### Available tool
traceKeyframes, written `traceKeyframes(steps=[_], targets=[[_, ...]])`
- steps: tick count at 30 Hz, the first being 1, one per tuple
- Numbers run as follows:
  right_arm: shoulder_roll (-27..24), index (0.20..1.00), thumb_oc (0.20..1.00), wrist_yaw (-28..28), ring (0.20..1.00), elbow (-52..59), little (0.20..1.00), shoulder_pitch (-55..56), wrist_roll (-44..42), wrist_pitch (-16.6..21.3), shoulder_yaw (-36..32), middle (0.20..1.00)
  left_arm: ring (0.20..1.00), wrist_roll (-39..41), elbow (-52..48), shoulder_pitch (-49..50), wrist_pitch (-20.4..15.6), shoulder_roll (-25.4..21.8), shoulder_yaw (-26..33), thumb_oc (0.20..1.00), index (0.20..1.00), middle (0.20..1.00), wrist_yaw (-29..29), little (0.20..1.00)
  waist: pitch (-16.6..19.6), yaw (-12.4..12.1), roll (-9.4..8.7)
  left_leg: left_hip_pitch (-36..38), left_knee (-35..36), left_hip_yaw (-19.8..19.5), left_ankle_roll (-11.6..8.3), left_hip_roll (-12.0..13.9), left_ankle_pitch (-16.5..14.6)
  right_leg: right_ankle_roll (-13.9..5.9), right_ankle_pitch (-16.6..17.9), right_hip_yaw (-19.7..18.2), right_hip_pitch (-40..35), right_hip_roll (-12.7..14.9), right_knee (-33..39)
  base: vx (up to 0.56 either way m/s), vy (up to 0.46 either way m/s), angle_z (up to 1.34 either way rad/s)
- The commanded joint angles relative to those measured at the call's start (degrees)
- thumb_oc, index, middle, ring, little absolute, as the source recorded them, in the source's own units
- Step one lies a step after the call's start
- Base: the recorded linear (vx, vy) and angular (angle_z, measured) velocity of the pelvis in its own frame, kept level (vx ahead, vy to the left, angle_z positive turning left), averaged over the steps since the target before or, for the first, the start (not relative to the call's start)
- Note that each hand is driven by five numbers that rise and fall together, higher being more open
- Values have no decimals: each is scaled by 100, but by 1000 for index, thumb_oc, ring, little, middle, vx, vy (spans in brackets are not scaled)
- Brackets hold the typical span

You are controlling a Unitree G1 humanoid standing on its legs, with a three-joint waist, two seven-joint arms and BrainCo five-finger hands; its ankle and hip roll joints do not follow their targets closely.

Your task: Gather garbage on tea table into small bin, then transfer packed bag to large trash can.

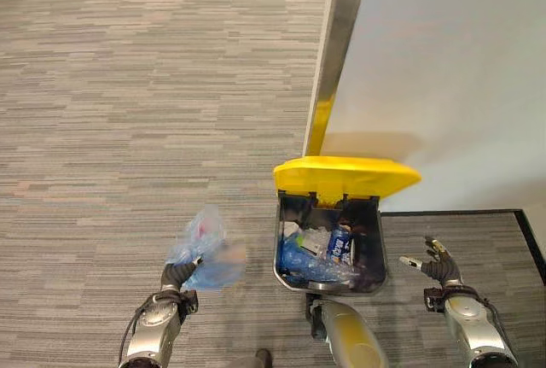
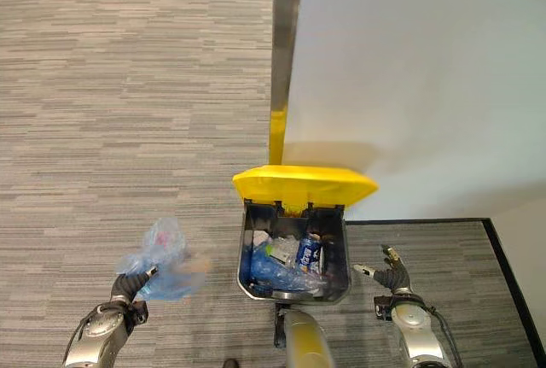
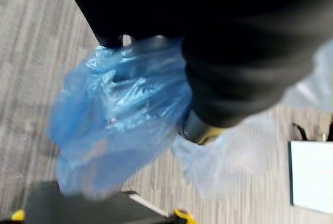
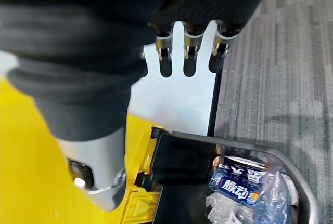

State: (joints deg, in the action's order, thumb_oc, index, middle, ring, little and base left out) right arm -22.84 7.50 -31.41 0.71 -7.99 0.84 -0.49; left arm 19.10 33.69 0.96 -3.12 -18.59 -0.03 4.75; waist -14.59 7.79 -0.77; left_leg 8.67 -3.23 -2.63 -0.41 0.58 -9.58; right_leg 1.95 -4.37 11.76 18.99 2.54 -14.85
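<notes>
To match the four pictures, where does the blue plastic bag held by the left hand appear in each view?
Left eye view: blue plastic bag at lower left, above the left hand.
Right eye view: lower left, left of the bin.
Left wrist view: centre left, very close.
Right wrist view: I cannot find it.
Shared landmark: the yellow lid of the large trash can.

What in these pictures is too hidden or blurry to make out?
- Contents of the blue bag: blurred, and the crumpled plastic masks them in the left wrist view.
- Left robot hand: its fingers are buried in the bag.
- Large trash can: its bottom is covered by rubbish.
- Yellow lid: hides the wall behind it.
</notes>
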Motion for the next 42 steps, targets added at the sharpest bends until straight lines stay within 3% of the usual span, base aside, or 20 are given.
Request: traceKeyframes(steps=[1, 11, 21, 24, 28, 35, 42], targets=[[168, 1000, 1000, 80, 1000, 1, 1000, 282, -180, 146, 228, 1000, 200, -9, -379, 258, -288, -248, -2, 200, 200, 200, 2, 200, 419, 82, -180, 273, -169, 42, 22, -422, -843, -1077, 1303, -578, 391, 103, 984, -37, 21, -7], [491, 1000, 1000, -388, 1000, 369, 1000, -661, -322, 212, 1428, 1000, 200, -122, -482, 122, -315, -184, -412, 200, 200, 200, -220, 200, 333, -224, -158, 360, -89, -1, 179, -599, -953, -1123, 1485, -651, 421, 219, 1089, -26, 27, -8], [818, 1000, 1000, -155, 1000, 151, 1000, -3034, -433, 283, 2553, 1000, 200, 241, -717, -885, -595, -327, -1239, 200, 200, 200, -104, 200, -53, -569, -148, -76, -448, -120, 145, -622, -977, -1066, 1533, -570, 649, 352, 1041, -46, -33, 14], [769, 1000, 1000, 43, 1000, -183, 1000, -4029, -555, 319, 2659, 1000, 200, 304, -1088, -1242, -723, -479, -1639, 200, 200, 200, -151, 200, -233, -672, -206, -273, -564, -94, 126, -663, -940, -1105, 1597, -572, 728, 363, 1077, -98, -47, 5], [693, 1000, 1000, 87, 1000, -450, 1000, -4509, -561, 320, 2753, 1000, 200, 360, -1496, -1384, -769, -551, -1921, 200, 200, 200, -304, 200, -298, -750, -255, -358, -605, -61, 119, -691, -942, -1133, 1627, -525, 772, 365, 1112, -47, -39, -11], [557, 1000, 1000, 116, 1000, -681, 1000, -4869, -852, 379, 2703, 1000, 200, 201, -2062, -2098, -831, -548, -2614, 200, 200, 200, -468, 200, -396, -683, -291, -336, -611, -9, 151, -722, -975, -1186, 1680, -554, 787, 379, 1097, -48, -8, -2], [370, 1000, 1000, 77, 1000, -625, 1000, -4984, -784, 377, 2804, 1000, 200, 137, -2395, -2475, -906, -573, -2697, 200, 200, 200, -368, 200, -418, -636, -357, -240, -448, 149, 156, -743, -964, -1258, 1726, -313, 786, 474, 1168, -17, 2, -19]])
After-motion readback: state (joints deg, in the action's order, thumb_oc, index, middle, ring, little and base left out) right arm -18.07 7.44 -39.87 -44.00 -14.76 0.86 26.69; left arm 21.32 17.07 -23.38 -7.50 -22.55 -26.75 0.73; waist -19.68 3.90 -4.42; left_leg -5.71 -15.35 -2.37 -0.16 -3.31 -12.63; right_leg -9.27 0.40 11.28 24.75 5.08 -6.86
